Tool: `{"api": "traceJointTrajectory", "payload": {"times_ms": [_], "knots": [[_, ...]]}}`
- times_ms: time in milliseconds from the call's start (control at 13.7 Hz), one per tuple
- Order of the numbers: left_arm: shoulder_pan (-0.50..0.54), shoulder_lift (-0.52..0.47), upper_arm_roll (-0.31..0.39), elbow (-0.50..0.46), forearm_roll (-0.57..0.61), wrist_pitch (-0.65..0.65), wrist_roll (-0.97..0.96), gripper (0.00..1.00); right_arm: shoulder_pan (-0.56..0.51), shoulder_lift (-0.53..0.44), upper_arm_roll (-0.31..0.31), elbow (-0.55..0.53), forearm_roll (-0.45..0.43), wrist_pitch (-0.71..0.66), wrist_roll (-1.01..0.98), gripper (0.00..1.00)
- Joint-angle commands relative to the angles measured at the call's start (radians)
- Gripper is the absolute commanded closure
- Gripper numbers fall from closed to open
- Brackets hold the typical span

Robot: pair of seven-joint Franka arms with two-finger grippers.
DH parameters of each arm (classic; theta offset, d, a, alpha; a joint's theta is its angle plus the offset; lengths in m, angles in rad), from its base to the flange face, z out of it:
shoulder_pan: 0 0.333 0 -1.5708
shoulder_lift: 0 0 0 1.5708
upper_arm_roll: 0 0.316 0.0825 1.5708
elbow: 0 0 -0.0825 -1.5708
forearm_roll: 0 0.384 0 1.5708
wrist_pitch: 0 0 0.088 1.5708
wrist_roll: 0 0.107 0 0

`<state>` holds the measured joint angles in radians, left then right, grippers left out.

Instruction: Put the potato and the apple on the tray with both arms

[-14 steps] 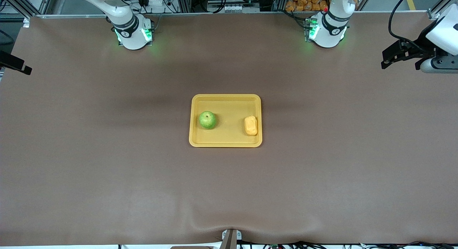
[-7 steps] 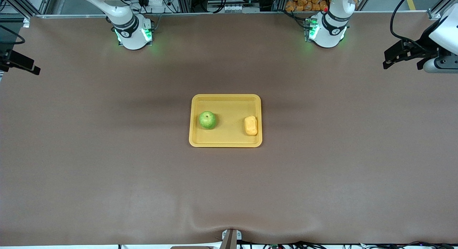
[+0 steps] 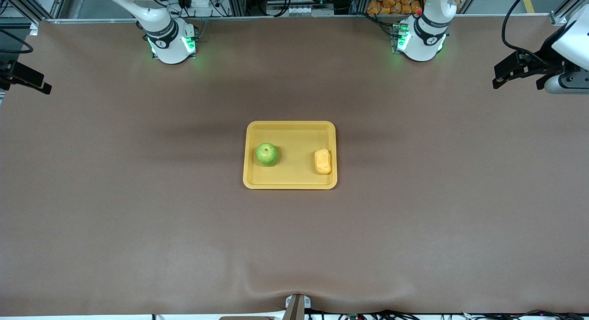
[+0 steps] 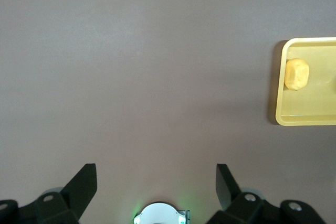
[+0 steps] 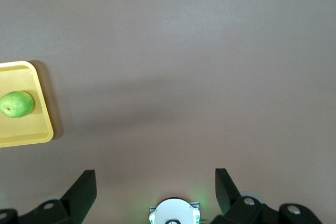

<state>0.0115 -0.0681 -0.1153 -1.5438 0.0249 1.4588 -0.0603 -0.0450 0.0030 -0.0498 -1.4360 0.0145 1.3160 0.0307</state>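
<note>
The yellow tray (image 3: 290, 126) lies in the middle of the table. On it rests the green apple (image 3: 267, 154), toward the right arm's end, and the yellow-orange potato (image 3: 322, 161), toward the left arm's end. My left gripper (image 3: 514, 81) hangs high over the left arm's end of the table, open and empty. My right gripper (image 3: 27, 78) hangs over the right arm's end, partly cut off by the frame edge, also open and empty. The left wrist view shows the open left gripper (image 4: 156, 174), the potato (image 4: 296, 74) and the tray (image 4: 278, 95). The right wrist view shows the open right gripper (image 5: 155, 178), the apple (image 5: 17, 103) and the tray (image 5: 46, 127).
Brown cloth covers the table (image 3: 138, 209), with a wrinkle near the front edge by a small mount (image 3: 297, 306). The arm bases (image 3: 171, 42) (image 3: 419, 39) glow green along the top edge. Past the table stand frames, cables and orange items (image 3: 391, 0).
The right gripper has shifted a little inward from the frame edge, and the left gripper has stayed in place. Apple, potato and tray have not moved.
</note>
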Motion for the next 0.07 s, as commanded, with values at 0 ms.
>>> {"api": "traceJointTrajectory", "payload": {"times_ms": [0], "knots": [[0.007, -0.004, -0.001, 0.01, -0.007, -0.002, 0.005, 0.0, -0.023, -0.032, 0.025, -0.035, -0.005, 0.023, -0.009, 0.0]]}}
